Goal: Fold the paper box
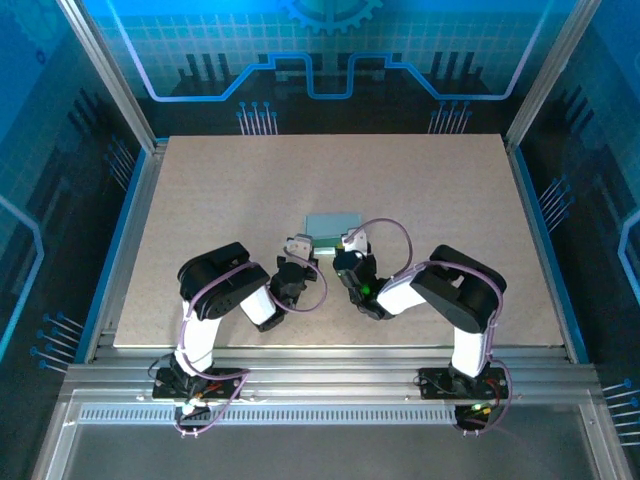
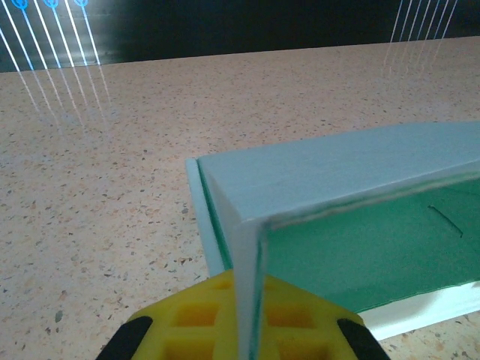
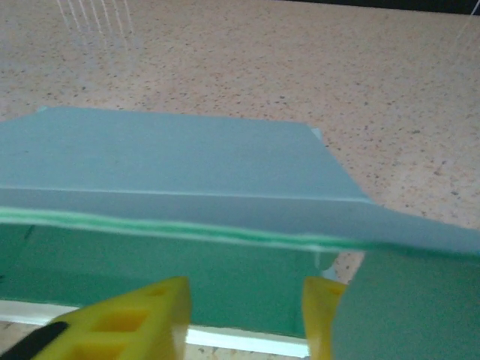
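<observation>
The paper box (image 1: 333, 222) lies at the middle of the table, pale mint-blue outside and green inside. My left gripper (image 1: 302, 246) is at its near left corner. In the left wrist view its yellow fingers (image 2: 195, 319) are shut on an upright side flap (image 2: 247, 255) of the paper box (image 2: 337, 172). My right gripper (image 1: 352, 241) is at the box's near right corner. In the right wrist view its gripper (image 3: 244, 319) is open, a clear gap between the fingers. The box's raised panel (image 3: 172, 157) spreads just beyond them, and a loose flap (image 3: 405, 300) hangs beside the right finger.
The tan speckled tabletop (image 1: 220, 190) stretches wide on all sides of the box. Metal frame rails (image 1: 330, 352) run along the near edge, with upright posts at the back corners and blue wall panels (image 1: 330, 50) behind.
</observation>
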Robot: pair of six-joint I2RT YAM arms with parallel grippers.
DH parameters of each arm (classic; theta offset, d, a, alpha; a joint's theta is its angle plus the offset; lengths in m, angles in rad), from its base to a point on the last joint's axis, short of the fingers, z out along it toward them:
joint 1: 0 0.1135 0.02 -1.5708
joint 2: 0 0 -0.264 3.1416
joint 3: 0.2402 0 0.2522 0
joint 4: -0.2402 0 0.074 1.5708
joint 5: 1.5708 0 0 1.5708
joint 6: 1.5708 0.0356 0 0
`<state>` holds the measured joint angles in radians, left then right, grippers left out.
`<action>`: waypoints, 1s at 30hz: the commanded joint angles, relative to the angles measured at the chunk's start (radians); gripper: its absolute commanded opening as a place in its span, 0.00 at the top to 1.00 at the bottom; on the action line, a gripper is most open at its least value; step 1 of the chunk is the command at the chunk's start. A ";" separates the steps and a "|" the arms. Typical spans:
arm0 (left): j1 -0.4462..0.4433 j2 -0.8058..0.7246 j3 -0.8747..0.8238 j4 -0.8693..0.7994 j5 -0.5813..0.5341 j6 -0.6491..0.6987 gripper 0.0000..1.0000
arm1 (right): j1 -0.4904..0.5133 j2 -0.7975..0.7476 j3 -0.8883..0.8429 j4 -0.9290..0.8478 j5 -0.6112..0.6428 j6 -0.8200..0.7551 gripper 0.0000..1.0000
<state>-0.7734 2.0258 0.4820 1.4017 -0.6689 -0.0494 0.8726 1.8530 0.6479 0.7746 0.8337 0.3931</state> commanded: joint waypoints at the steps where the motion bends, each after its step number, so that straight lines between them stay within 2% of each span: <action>1: -0.027 0.027 0.006 -0.004 0.049 0.011 1.00 | 0.025 -0.050 -0.012 -0.017 -0.056 -0.006 0.47; 5: -0.026 0.023 0.015 -0.031 0.045 0.010 1.00 | 0.028 -0.099 -0.048 -0.024 -0.092 0.004 0.30; 8: -0.027 0.024 0.021 -0.043 0.042 0.011 1.00 | 0.035 -0.148 -0.061 -0.113 -0.103 0.053 0.15; 10: -0.026 0.024 0.021 -0.044 0.038 0.009 1.00 | 0.040 -0.181 -0.075 -0.168 -0.102 0.086 0.08; 13: -0.026 0.024 0.021 -0.043 0.038 0.008 1.00 | 0.044 -0.243 -0.106 -0.232 -0.135 0.111 0.03; 17: -0.026 0.025 0.021 -0.044 0.035 0.008 1.00 | 0.046 -0.353 -0.174 -0.277 -0.165 0.115 0.01; 25: -0.026 0.028 0.018 -0.034 0.038 0.012 1.00 | 0.036 -0.679 -0.302 -0.443 -0.107 0.075 0.00; 30: -0.026 0.036 0.018 -0.027 0.039 0.017 1.00 | -0.054 -0.915 -0.275 -0.589 -0.208 0.034 0.01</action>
<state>-0.7906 2.0300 0.4965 1.3941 -0.6479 -0.0483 0.8688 1.0237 0.3523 0.3004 0.6735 0.4538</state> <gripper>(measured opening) 0.053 0.995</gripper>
